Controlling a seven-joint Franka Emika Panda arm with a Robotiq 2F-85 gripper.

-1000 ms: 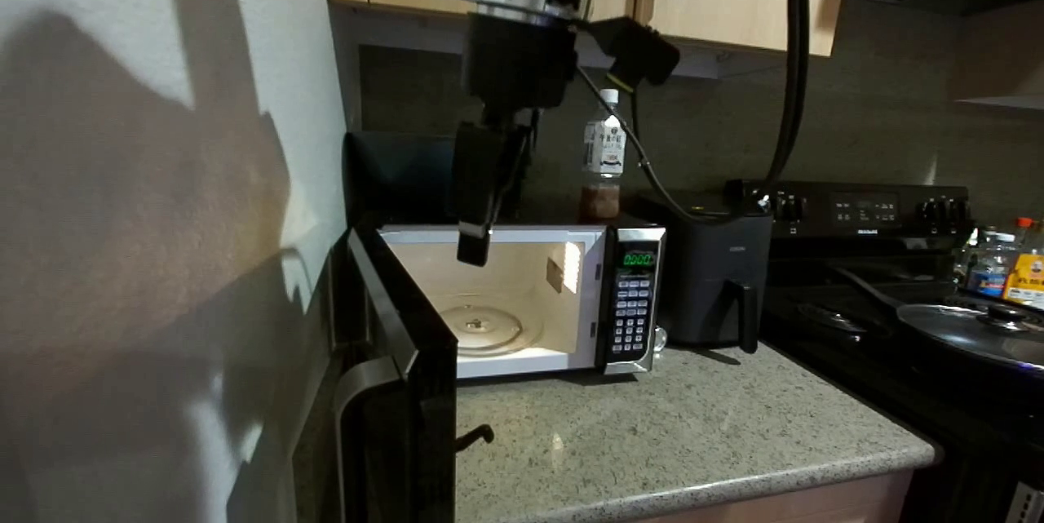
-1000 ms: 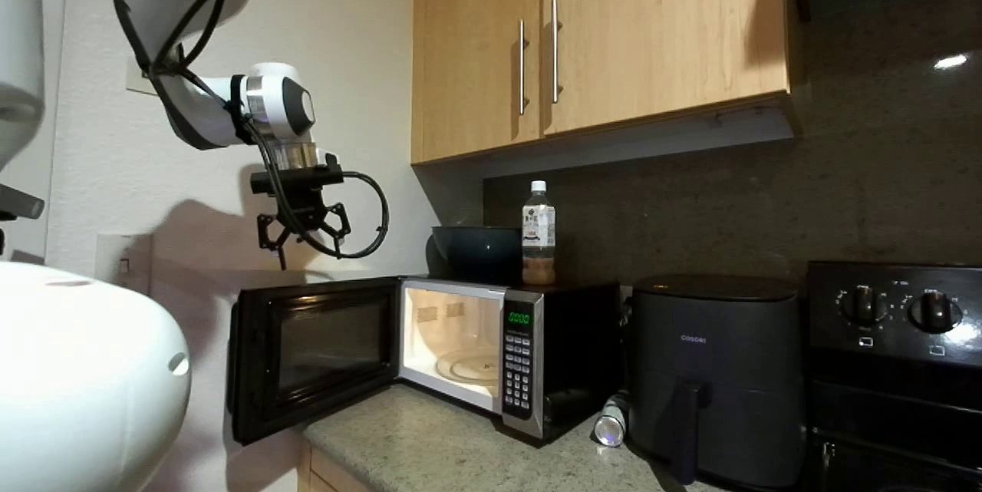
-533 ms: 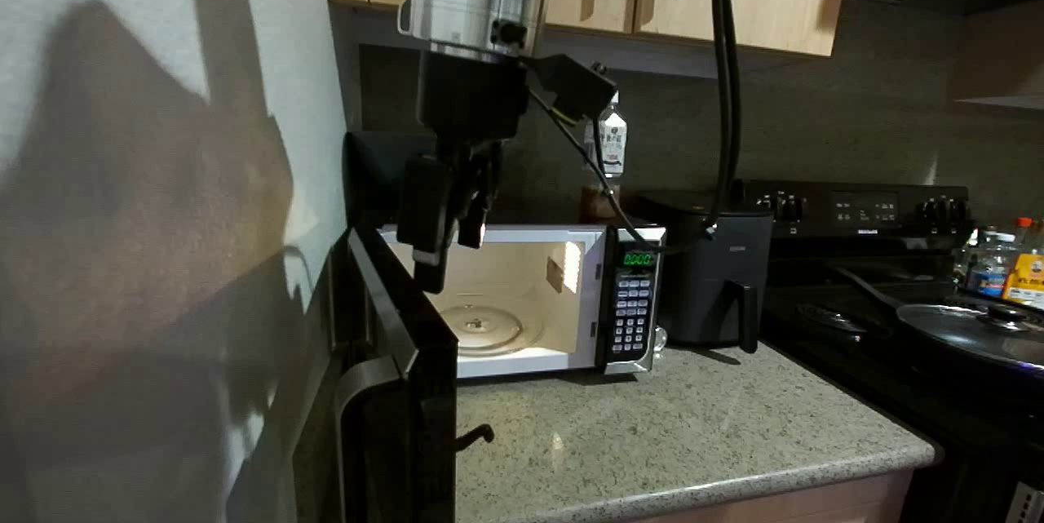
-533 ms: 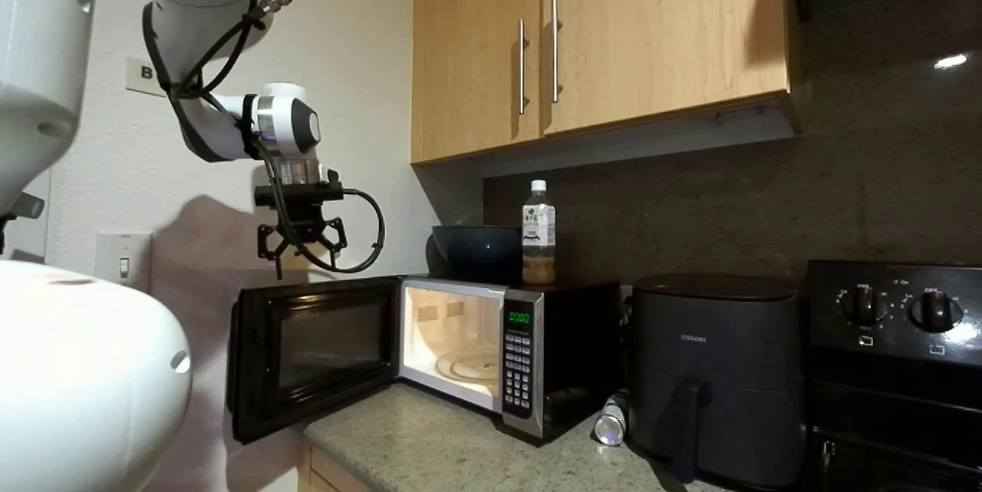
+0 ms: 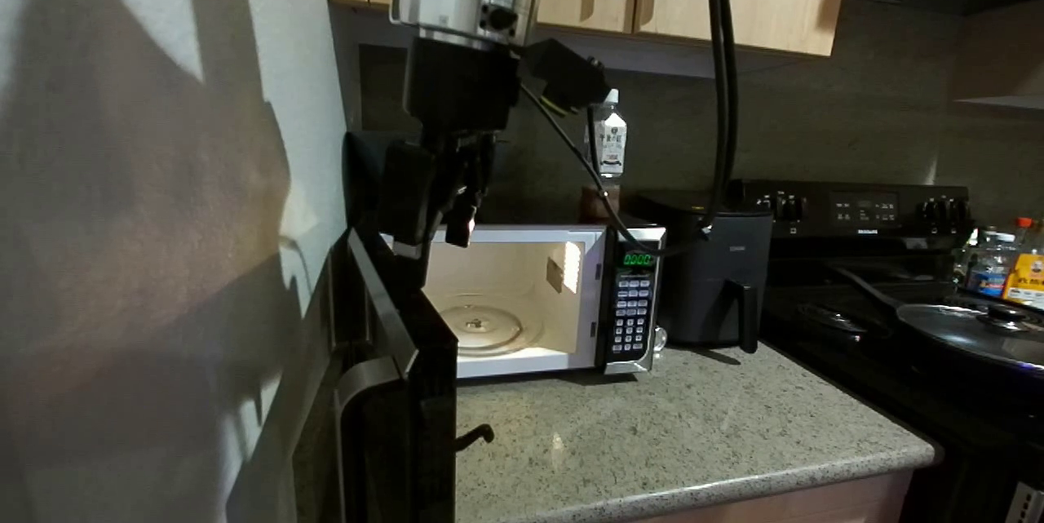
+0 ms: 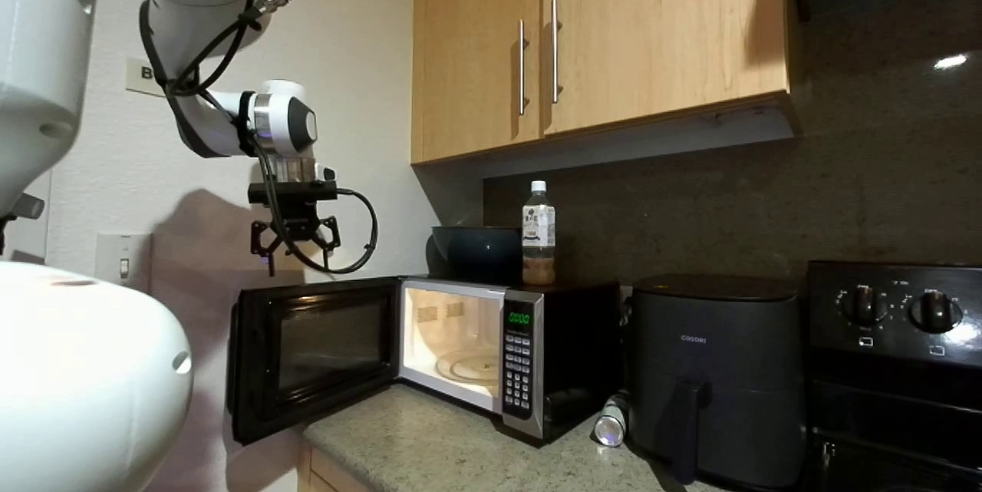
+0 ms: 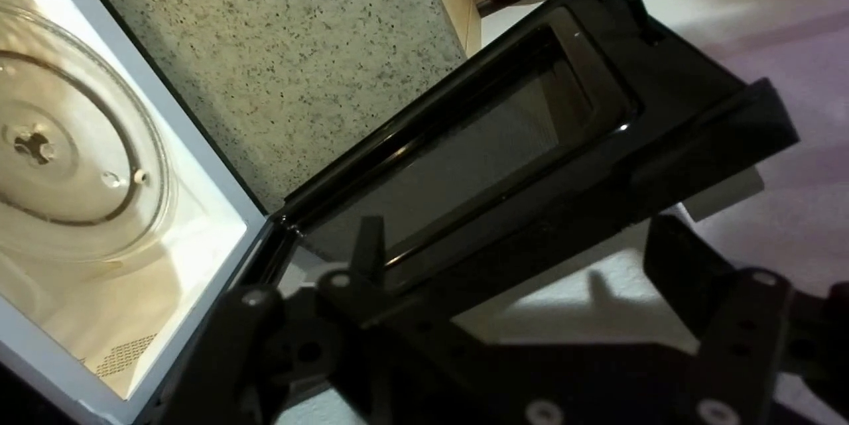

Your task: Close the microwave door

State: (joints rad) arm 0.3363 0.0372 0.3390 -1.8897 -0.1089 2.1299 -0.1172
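The microwave (image 5: 632,303) stands on the counter, also seen in an exterior view (image 6: 523,361) and the wrist view (image 7: 156,90). Its lit white interior and glass turntable show. The microwave door (image 5: 432,425) is swung wide open; its dark window faces an exterior view (image 6: 330,346) and lies below the hand in the wrist view (image 7: 457,160). My gripper (image 5: 435,254) is open and empty. It hangs pointing down near the door's top edge, above it in an exterior view (image 6: 298,268). In the wrist view the fingers (image 7: 517,236) are wide apart; contact with the door cannot be told.
A wall (image 5: 163,262) stands close behind the open door. A bottle (image 6: 538,239) and a dark bowl (image 6: 476,250) sit on the microwave. A black air fryer (image 6: 717,377) and a small clear object (image 6: 611,423) stand beside it. Cabinets (image 6: 652,31) hang above.
My gripper has moved left in an exterior view and lower toward the door's top edge, turning so both fingers show apart. In the last half second it shifted only slightly left. The door has not moved.
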